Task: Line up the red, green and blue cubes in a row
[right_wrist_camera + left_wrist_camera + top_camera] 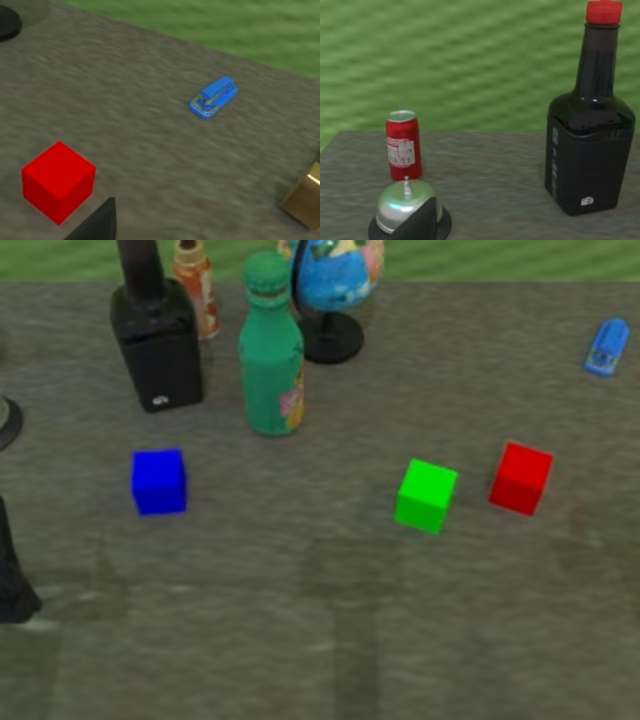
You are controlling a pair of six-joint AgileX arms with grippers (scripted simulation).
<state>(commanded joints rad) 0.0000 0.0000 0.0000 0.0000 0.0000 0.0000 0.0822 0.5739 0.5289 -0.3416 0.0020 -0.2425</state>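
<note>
**Cubes scattered, none in hand**

Cubes sit apart on the desk (320,640), and the row is not yet made. The blue cube (158,481) rests alone toward the left side, in front of the black bottle (156,340) and to the left of the teal bottle (271,350). The green cube (426,496) and the red cube (520,478) sit near each other on the right, close but not touching, the red one a little farther back. A small blue stapler (606,347) lies well apart at the far right, and a globe (330,290) stands behind the bottles.

Our left arm shows only as a dark shape at the left edge of the top view; its wrist view looks at a red can (403,145) and a silver bell (407,205). Our right arm is out of the top view, though its wrist view takes in the red cube (58,181), so we judge it waits nearby. We cannot tell whether either hand is released or clenched; neither touches a cube.

We judge the cubes to be light and stiff, with flat matte faces that should not slip. Two opposite side faces offer the natural hold, taken from above. The blue cube has the farthest to travel, and the teal bottle stands close enough to its path to be knocked.
</note>
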